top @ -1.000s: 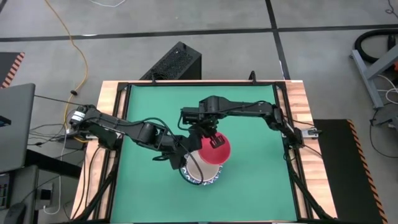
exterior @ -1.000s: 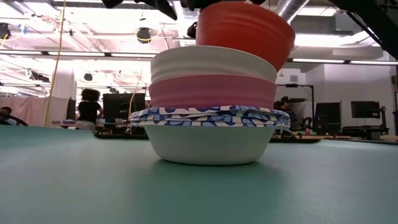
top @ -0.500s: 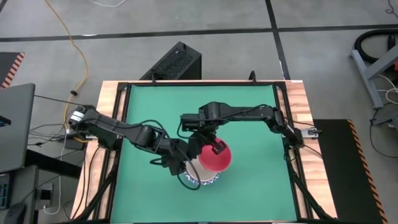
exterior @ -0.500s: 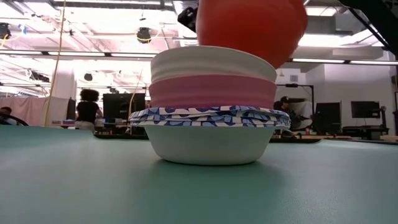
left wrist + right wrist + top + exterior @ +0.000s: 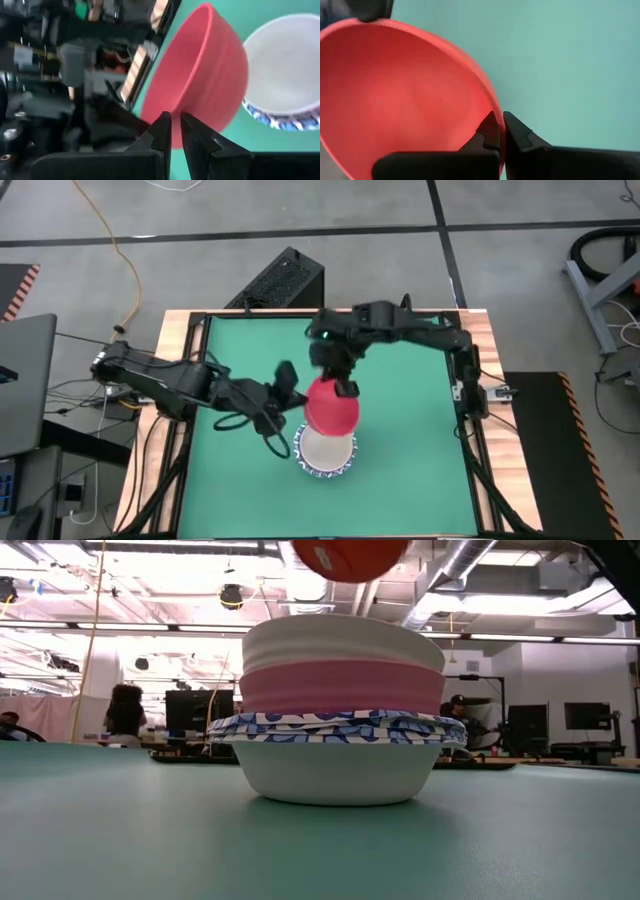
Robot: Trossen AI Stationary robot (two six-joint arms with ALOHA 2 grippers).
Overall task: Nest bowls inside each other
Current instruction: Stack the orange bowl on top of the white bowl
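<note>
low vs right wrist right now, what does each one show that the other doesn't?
Low view only: the stack's layers, a cream-white bowl over a pink bowl over blue-rimmed bowls, and clear air between the stack and the bowl above it.

Right wrist only: the right gripper shut on the red bowl's rim.

Both: the red bowl and the green table.

The stack of nested round bowls stands on the green desk, toward its front centre. The red round plastic bowl hangs above the stack, apart from it, pinched at its rim by the right end effector. The left end effector sits just left of the stack.
</note>
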